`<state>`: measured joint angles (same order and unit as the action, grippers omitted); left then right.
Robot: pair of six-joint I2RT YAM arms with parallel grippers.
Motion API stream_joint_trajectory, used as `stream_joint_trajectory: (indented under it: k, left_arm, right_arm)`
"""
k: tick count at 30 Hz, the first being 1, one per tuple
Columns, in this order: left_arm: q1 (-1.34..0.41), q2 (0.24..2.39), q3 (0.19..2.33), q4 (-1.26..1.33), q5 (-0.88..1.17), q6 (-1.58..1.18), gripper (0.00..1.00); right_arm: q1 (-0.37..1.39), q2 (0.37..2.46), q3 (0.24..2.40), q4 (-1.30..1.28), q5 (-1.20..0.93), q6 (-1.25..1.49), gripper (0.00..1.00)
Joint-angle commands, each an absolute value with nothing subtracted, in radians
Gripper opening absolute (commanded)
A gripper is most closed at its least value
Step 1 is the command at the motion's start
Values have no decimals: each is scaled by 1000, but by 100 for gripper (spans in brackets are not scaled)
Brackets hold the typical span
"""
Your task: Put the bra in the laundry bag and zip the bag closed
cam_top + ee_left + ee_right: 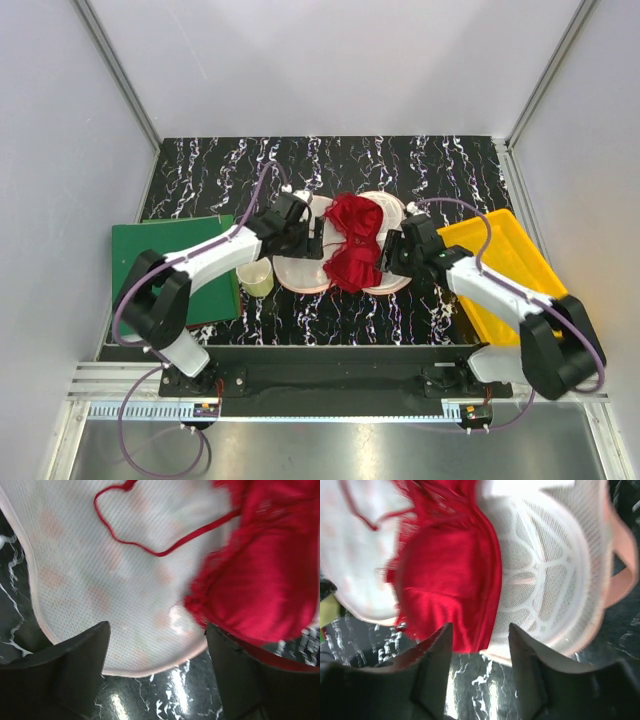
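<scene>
The red bra (353, 250) lies bunched across the middle of the opened laundry bag (298, 272), whose two white-lined halves lie flat on the black marble table. My left gripper (316, 238) is open and empty at the bag's left half, beside the bra. In the left wrist view the mesh lining (110, 565), a thin red strap (150, 550) and the bra (270, 575) show beyond the open fingers (85, 655). My right gripper (390, 252) is open and empty at the bag's right half. In the right wrist view the bra (450, 575) and the domed mesh cup (545, 580) lie just past the fingertips (440, 645).
A yellow plastic tray (515, 260) sits at the right, under the right arm. A green board (160, 250) lies at the left under the left arm. A small pale yellow cup (256, 278) stands next to the bag's left half.
</scene>
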<state>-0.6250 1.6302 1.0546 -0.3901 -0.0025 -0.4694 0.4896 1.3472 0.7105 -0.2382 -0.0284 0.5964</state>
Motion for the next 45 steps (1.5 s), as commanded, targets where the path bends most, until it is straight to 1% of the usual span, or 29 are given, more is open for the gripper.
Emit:
stream_joint_trajectory:
  k: [1, 3, 4, 7, 9, 12, 14, 16, 17, 19, 22, 24, 25, 26, 29, 30, 32, 33, 36, 39, 45]
  left_arm:
    - [-626, 1557, 1164, -302, 99, -408, 87]
    - [-626, 1609, 1261, -302, 139, -399, 87]
    - [-626, 1626, 1291, -304, 150, -403, 86]
    - [-629, 1684, 1342, -293, 216, -437, 83]
    - [-649, 1695, 1322, -284, 232, -454, 83]
    - [-670, 1684, 1266, -272, 227, -459, 87]
    - [-673, 1660, 1237, -265, 226, -460, 88]
    - [-673, 1635, 1197, -258, 216, -459, 88]
    - [-673, 1606, 1187, -258, 213, -457, 88]
    - [-673, 1580, 1158, -253, 204, -454, 88]
    - [-673, 1545, 1131, -253, 180, -454, 88]
    - [-672, 1539, 1109, -255, 141, -463, 88]
    - [-672, 1543, 1103, -253, 135, -465, 88]
    - [-672, 1545, 1095, -250, 124, -474, 88]
    - [-670, 1546, 1046, -206, 74, -515, 86]
    - [-670, 1554, 1040, -206, 60, -525, 86]
    - [-670, 1560, 1013, -189, 37, -541, 86]
    - [-669, 1560, 1002, -181, 29, -545, 86]
    - [-664, 1549, 960, -157, 12, -554, 86]
    - [-661, 1548, 943, -143, 12, -554, 86]
    - [-661, 1545, 940, -141, 8, -549, 85]
  right_arm:
    - [473, 1210, 784, -324, -8, 491, 67]
    - [439, 1204, 820, -319, -6, 454, 80]
    - [411, 1216, 839, -316, -6, 448, 90]
    - [384, 1304, 917, -258, -61, 419, 94]
    - [362, 1388, 962, -181, -96, 408, 93]
    - [313, 1529, 1026, -97, -173, 413, 85]
    - [302, 1629, 1080, -69, -172, 399, 77]
    - [301, 1714, 1109, -52, -166, 384, 73]
    - [299, 1738, 1135, -45, -163, 374, 65]
    - [299, 1785, 1152, -32, -178, 370, 64]
    - [301, 1825, 1147, 55, -235, 397, 62]
    - [301, 1851, 1152, 86, -268, 416, 55]
    - [301, 1859, 1158, 90, -275, 437, 51]
    - [301, 1867, 1163, 91, -275, 446, 41]
    - [298, 1876, 1169, 71, -239, 474, 26]
    - [298, 1872, 1183, 31, -229, 474, 17]
    - [291, 1862, 1198, -15, -215, 462, 6]
    - [288, 1853, 1224, -88, -207, 445, 0]
    - [270, 1839, 1275, -223, -172, 399, 0]
    - [256, 1833, 1295, -288, -170, 342, 0]
    - [226, 1851, 1293, -325, -204, 289, 0]
